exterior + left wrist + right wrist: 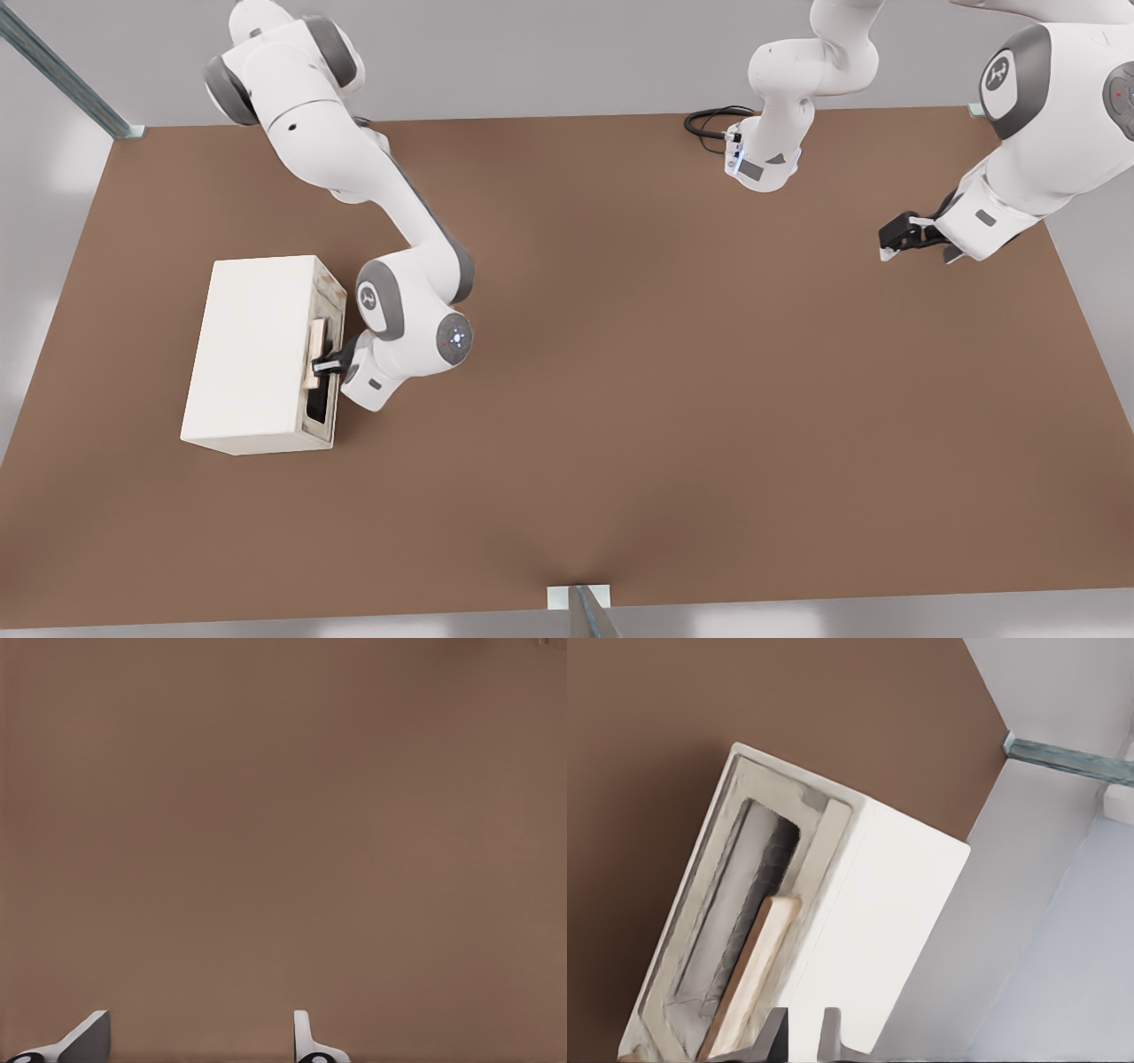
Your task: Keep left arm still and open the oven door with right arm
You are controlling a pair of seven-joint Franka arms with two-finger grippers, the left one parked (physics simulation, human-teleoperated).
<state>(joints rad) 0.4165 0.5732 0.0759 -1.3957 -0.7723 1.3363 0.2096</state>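
Just one oven [252,350], gripper [324,364] alongside.

The right arm [390,213] reached down from the far edge with its elbow bent, its wrist turned sideways toward the front view's left, and its gripper [326,364] held its two fingers [772,1038] close together, a narrow gap between.

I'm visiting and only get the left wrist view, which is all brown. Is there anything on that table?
Observer: Yes, a cream oven stands near the front view's left side of the table.
Operator: Is an arm anywhere near it?
Observer: The right arm reaches down to it, its gripper at the beige handle.
Operator: Is the door open?
Observer: No, the oven door looks flush with the box in the right wrist view.
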